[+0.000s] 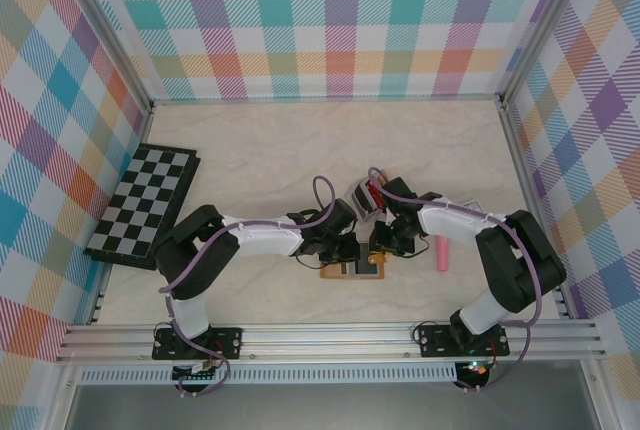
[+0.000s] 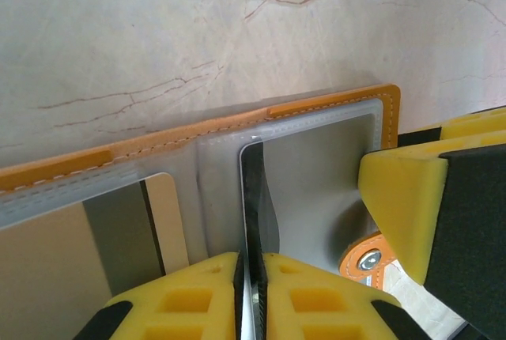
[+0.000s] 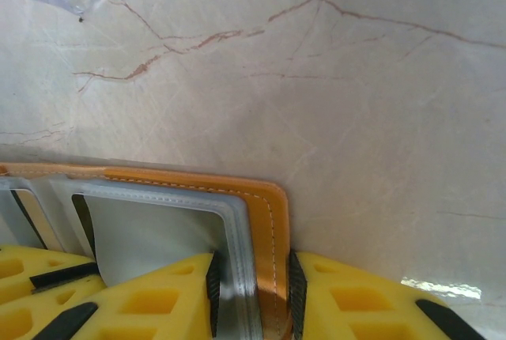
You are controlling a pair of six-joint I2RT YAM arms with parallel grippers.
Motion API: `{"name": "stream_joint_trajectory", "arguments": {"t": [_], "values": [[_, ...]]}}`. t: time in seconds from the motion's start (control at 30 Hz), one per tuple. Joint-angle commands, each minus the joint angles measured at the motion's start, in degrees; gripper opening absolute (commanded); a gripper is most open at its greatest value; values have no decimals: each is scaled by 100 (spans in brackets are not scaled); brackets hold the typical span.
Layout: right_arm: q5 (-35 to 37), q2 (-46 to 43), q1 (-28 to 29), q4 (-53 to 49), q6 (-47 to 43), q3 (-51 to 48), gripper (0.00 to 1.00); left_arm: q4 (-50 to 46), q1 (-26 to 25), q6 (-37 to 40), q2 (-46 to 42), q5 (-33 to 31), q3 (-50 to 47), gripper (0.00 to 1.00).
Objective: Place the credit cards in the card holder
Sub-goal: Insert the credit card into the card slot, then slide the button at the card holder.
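1. The orange-tan leather folding card holder (image 1: 338, 273) lies opened flat on the pale marble-patterned table (image 1: 300, 150), near the front edge and between the two arms. Both wrists crowd over it in the top view.
2. Left pincer (image 2: 251, 296): the yellow foam pads are pressed nearly together on a thin, dark-edged plastic credit card (image 2: 253, 194). The card stands on edge, and its leading corner is at the mouth of a clear-windowed inner pocket, next to the holder's centre fold. I cannot tell how far it has gone inside.
3. Right pincer (image 3: 253, 304): the jaws stand narrowly apart and are clamped across the holder's outer edge. One pad sits on the clear pocket side and the other on the outside of the stitched orange border. The holder rests flat on the table under this grip.
4. In the left wrist view, one of the right pincer's yellow fingers (image 2: 403, 205) sits over the far end of the same pocket. Just below it I see the orange snap tab with its metal stud (image 2: 368, 259).
5. The neighbouring pocket has a pale beige panel showing behind its window.
6. Other items in the top view:
   - A black-and-white folding chessboard (image 1: 145, 200) lies well to the left.
   - A pink cylinder (image 1: 441, 252) lies just right of the right wrist.
   - A grey slotted rack (image 1: 360, 197) with something red in it stands just behind the pincers.
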Motion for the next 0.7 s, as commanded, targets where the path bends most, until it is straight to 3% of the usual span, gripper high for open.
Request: {"name": "stream_joint_trajectory", "arguments": {"t": [0.0, 0.2, 0.33, 0.67], "values": [[54, 221, 56, 22, 1, -48, 30, -30, -41, -14, 146, 199, 48, 15], [7, 217, 55, 82, 41, -86, 29, 609, -49, -6, 276, 657, 48, 16], [100, 172, 63, 23, 45, -67, 30, 407, -44, 61, 132, 467, -85, 17], [514, -565, 163, -630, -387, 216, 52, 105, -41, 326, -638, -176, -371, 28]]}}
